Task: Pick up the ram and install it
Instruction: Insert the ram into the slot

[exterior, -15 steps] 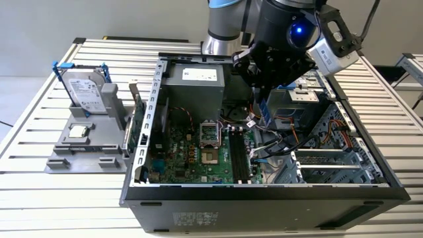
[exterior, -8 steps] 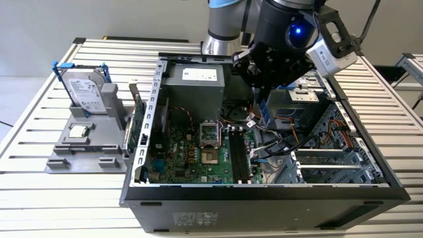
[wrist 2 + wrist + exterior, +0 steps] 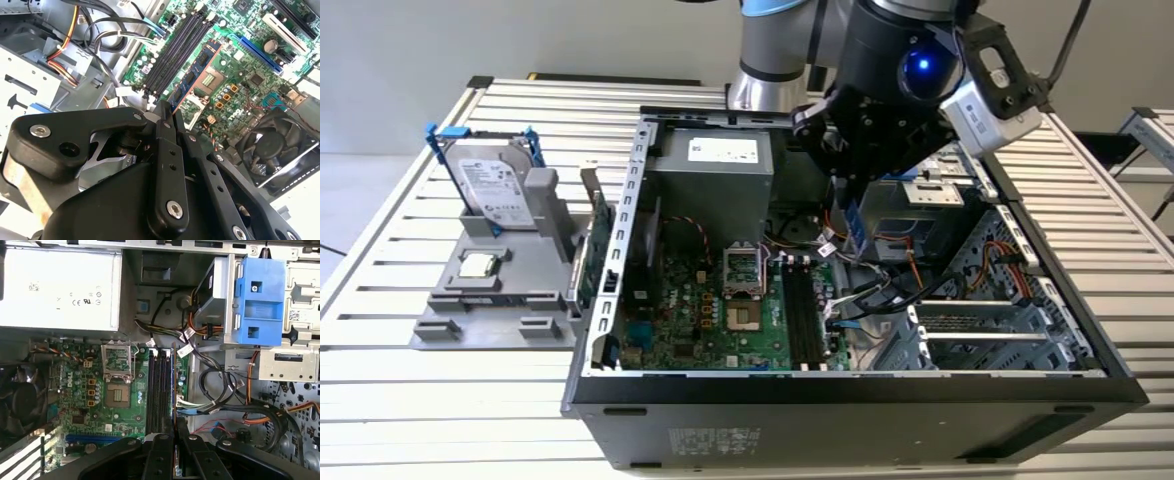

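i am holding the ram point(image 3: 196, 72) now. in the second wrist view the gripper point(image 3: 165, 112) is squeezed tight on one end of it, and the thin stick with its dark chips pokes out past the fingers point(image 3: 167, 160). so the pick up part looks done to me.

the ram is up in the air inside the open computer case point(image 3: 854, 385). it hangs over the green motherboard point(image 3: 75, 390), very near the row of long black memory slots point(image 3: 159, 390). in the first wrist view i see the stick from its thin edge, and it runs the same way as the slots, on the side where the loose cables point(image 3: 220, 405) are. it looks lined up with the slots, or close to it.

i don't think it is in a slot. in the exterior view the gripper sits high above the board, so i think the ram is not touching it. the slots look bare, with no stick in them. so the putting-in part is not done.

over on the exterior view's left, the hard drive point(image 3: 494, 190) and the small square chip point(image 3: 480, 265) sit in the grey holder point(image 3: 494, 330) on the table point(image 3: 454, 400), well apart from the case.
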